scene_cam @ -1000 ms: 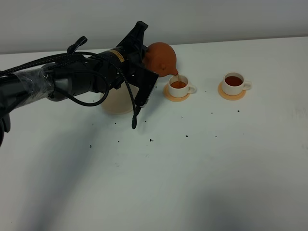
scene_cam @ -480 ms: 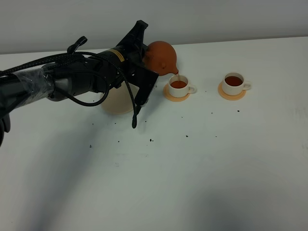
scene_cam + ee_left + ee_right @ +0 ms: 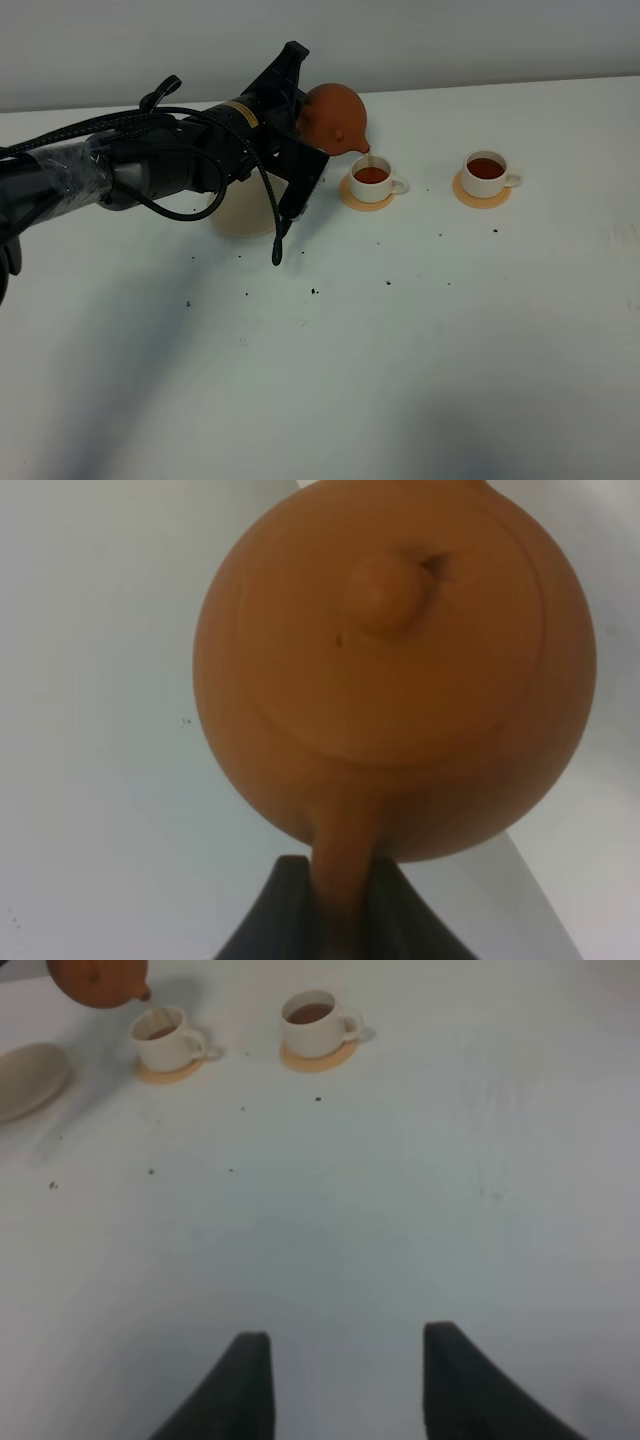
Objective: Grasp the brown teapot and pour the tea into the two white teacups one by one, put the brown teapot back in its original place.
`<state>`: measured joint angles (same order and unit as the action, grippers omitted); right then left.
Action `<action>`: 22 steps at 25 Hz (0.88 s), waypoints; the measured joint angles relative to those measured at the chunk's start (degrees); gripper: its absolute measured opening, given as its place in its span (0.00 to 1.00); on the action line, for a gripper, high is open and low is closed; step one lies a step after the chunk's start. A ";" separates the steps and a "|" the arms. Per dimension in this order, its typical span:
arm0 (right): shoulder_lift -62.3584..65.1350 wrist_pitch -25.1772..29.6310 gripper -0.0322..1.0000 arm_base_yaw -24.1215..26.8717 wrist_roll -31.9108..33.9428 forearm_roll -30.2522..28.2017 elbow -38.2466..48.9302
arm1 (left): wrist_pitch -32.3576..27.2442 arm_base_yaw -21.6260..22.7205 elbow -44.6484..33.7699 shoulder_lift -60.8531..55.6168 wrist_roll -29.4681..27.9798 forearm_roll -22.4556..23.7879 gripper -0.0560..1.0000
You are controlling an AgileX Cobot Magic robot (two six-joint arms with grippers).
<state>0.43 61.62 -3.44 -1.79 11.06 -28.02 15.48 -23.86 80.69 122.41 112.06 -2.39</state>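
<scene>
Since a second ago the teapot (image 3: 335, 118) has hardly moved: its spout is still just above the near cup (image 3: 373, 182), and only a thin thread of tea (image 3: 368, 160) falls between them now. I judge the second pour is ending, so what remains is levelling the pot and carrying it back to the saucer (image 3: 243, 212), which lies bare on the bench (image 3: 400, 340) under the left arm. The left gripper (image 3: 296, 112) holds the pot in the air just above and beside the near cup, its fingers (image 3: 300, 910) pressed tight on the loop handle, as the left wrist view shows. Both cups hold dark reddish tea; the far cup (image 3: 489, 172) looks full nearly to the brim and the near one a little lower. Each stands on an orange coaster (image 3: 480, 199). The right gripper (image 3: 340, 1385) is well apart from all this over bare bench, its fingers spread and pinching nothing. Dark specks dot the bench; no spill shows beside the cups.
</scene>
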 joint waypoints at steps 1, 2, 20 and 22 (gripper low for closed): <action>0.00 0.00 0.38 0.00 0.00 0.00 0.00 | 0.00 0.00 0.00 0.00 0.02 0.00 0.17; 0.00 0.00 0.38 0.00 0.00 0.00 0.00 | 0.02 0.00 0.00 0.00 0.02 0.00 0.17; 0.00 0.00 0.38 0.00 0.00 0.00 0.00 | 0.07 0.00 0.00 0.00 1.33 0.00 0.17; 0.00 0.00 0.38 0.00 0.00 0.00 0.00 | 0.07 0.00 0.00 0.00 1.33 0.00 0.17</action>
<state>0.43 61.62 -3.44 -1.79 11.06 -28.02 15.55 -23.86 80.69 122.41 113.39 -2.39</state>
